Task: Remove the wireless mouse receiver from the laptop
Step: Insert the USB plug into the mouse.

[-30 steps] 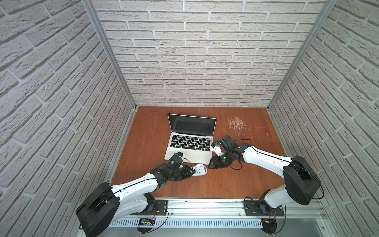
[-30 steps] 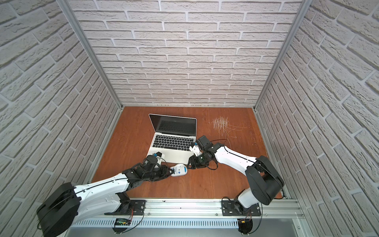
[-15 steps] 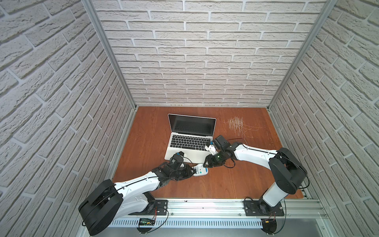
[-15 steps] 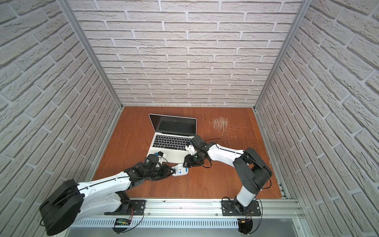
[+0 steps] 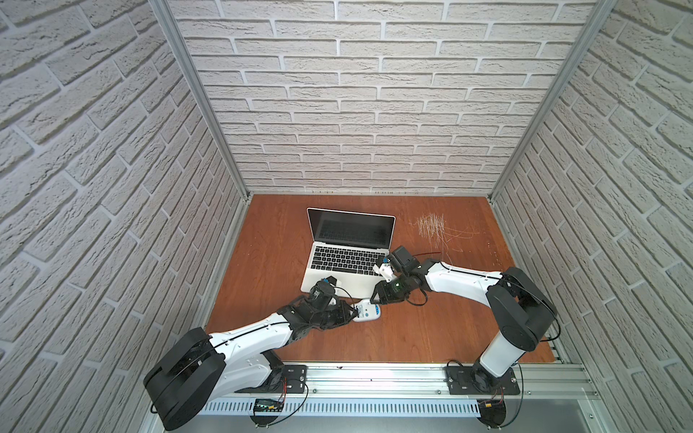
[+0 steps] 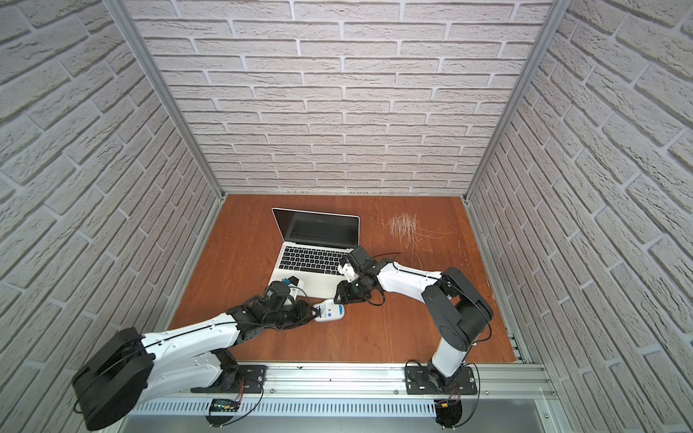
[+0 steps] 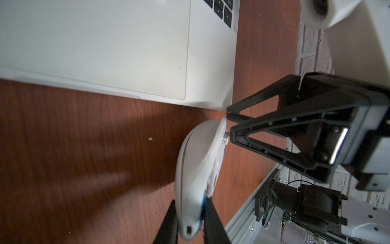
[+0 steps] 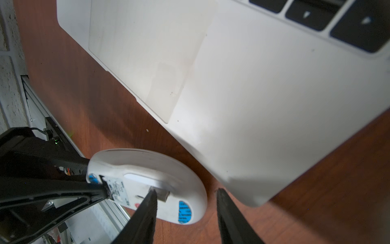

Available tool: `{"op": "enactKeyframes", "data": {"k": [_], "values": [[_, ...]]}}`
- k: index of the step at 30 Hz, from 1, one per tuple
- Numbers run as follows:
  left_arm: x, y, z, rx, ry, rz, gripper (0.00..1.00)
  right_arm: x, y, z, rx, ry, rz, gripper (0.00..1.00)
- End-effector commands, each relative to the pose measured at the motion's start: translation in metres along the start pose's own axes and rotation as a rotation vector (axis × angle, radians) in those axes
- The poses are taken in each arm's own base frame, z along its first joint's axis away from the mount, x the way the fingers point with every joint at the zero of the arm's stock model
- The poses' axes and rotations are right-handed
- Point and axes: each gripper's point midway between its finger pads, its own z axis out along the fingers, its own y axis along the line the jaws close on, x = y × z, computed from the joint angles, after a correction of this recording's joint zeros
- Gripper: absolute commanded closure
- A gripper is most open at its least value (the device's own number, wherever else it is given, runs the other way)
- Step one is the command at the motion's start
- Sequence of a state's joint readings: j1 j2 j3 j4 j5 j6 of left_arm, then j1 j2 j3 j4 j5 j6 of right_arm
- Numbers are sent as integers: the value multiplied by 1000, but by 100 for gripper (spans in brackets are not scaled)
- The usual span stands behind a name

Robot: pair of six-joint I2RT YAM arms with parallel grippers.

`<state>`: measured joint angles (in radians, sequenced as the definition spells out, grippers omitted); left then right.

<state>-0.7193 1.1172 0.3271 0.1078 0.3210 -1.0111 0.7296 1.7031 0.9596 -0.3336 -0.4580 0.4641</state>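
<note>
beside laptop (image 5: 348,279) front right corner: mouse (image 8: 147,166) tipped belly-out, left pincer (image 7: 190,199) clamped on one end. right pincer (image 8: 186,193) has slid in from laptop's right edge to mouse within last second, jaws narrowing but apart, one tip touching small metal receiver (image 8: 161,193) sitting in mouse's belly slot. judgement: receiver already out of laptop, removal done; now being stowed in mouse, needs seating fully.

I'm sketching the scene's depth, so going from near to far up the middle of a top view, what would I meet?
Metal rail → white mouse → laptop → brick back wall.
</note>
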Motion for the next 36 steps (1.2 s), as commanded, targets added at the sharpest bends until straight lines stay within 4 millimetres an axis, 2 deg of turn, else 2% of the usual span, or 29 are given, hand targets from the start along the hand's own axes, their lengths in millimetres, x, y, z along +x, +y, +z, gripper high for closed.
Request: {"op": "enactKeyframes", "data": {"k": [1,11,23,36], "values": [[21,46,-1,-166,64,-36,100,5,-8,8,22,8,-3,52],[21,47,-1,-170,67,-34,100,11,-18,17,45,24,12,52],[23,49,-1,-178,75,-25,100,1,-8,9,33,11,35,50],[23,48,-2,-176,75,-20,100,11,-20,19,73,60,55,59]]}}
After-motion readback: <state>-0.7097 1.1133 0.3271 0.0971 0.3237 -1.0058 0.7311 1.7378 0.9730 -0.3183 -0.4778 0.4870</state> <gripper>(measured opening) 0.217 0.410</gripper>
